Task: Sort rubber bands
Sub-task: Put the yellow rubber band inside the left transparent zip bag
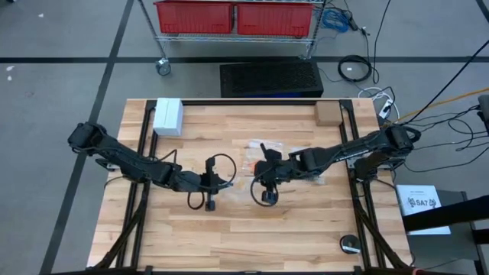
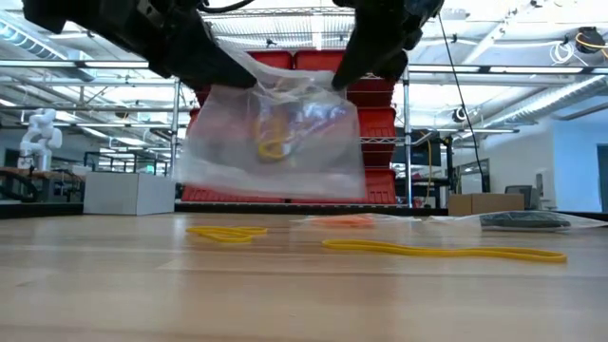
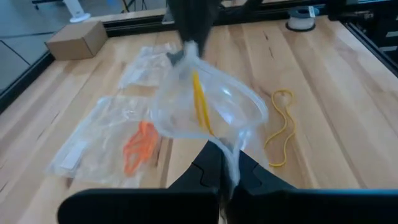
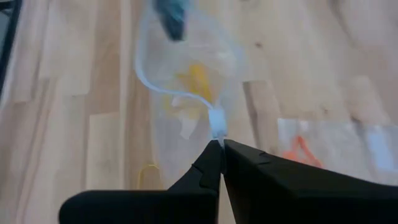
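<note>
A clear plastic bag (image 2: 271,142) hangs above the table's middle between my two grippers, mouth up, with yellow rubber bands (image 3: 200,102) inside. My left gripper (image 3: 224,177) is shut on one side of its mouth, and my right gripper (image 4: 221,146) is shut on the opposite side. A long yellow band (image 2: 442,251) and a smaller one (image 2: 228,233) lie loose on the wood. Orange bands (image 3: 140,146) lie in another clear bag that lies flat on the table. My left gripper pinches the bag's mouth rim (image 3: 229,149) between its two shut fingers, slanting down from the table's left. The bag is lifted clear and hangs below the hold. My right gripper pinches the opposite rim at its white strip (image 4: 217,121), slanting down from the right. The mouth is held open between the two holds.
Further clear bags (image 1: 263,149) lie flat beyond the grippers. A white box (image 1: 168,116) stands at the far left and a cardboard box (image 1: 327,113) at the far right. A small roll (image 1: 350,244) sits near the front right corner.
</note>
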`<act>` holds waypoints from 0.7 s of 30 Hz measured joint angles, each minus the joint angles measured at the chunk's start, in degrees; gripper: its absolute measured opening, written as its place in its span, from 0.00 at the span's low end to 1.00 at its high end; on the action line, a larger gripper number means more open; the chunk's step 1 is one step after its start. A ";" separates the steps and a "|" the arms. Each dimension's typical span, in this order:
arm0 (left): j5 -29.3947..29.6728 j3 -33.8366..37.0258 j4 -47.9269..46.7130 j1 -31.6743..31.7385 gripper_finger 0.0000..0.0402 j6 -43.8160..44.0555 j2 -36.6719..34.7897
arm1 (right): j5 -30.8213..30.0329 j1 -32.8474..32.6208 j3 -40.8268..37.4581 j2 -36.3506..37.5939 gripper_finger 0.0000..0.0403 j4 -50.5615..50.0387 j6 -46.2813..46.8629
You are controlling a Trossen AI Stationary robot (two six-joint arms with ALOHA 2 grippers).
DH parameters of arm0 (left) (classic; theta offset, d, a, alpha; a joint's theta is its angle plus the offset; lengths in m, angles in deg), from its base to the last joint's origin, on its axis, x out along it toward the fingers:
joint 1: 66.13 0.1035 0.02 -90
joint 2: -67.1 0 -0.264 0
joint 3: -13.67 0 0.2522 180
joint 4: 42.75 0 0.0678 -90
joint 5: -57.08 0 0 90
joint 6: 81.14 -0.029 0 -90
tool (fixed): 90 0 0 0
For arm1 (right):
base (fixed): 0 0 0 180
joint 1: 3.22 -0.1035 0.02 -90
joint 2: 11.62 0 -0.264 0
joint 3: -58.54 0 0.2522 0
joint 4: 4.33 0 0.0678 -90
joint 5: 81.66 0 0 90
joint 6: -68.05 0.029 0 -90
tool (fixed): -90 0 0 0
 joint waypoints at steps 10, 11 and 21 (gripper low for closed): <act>-0.24 0.01 -1.03 0.53 0.00 0.00 0.03 | 3.74 0.75 0.00 -2.93 0.00 -0.09 -1.65; -0.18 0.07 -1.07 0.53 0.00 0.00 -0.14 | 2.68 0.13 0.00 -2.78 0.00 -0.36 -1.49; 0.86 0.04 -1.52 0.27 0.00 -0.02 -1.58 | -3.37 -2.78 6.29 -2.63 0.00 -8.67 -2.17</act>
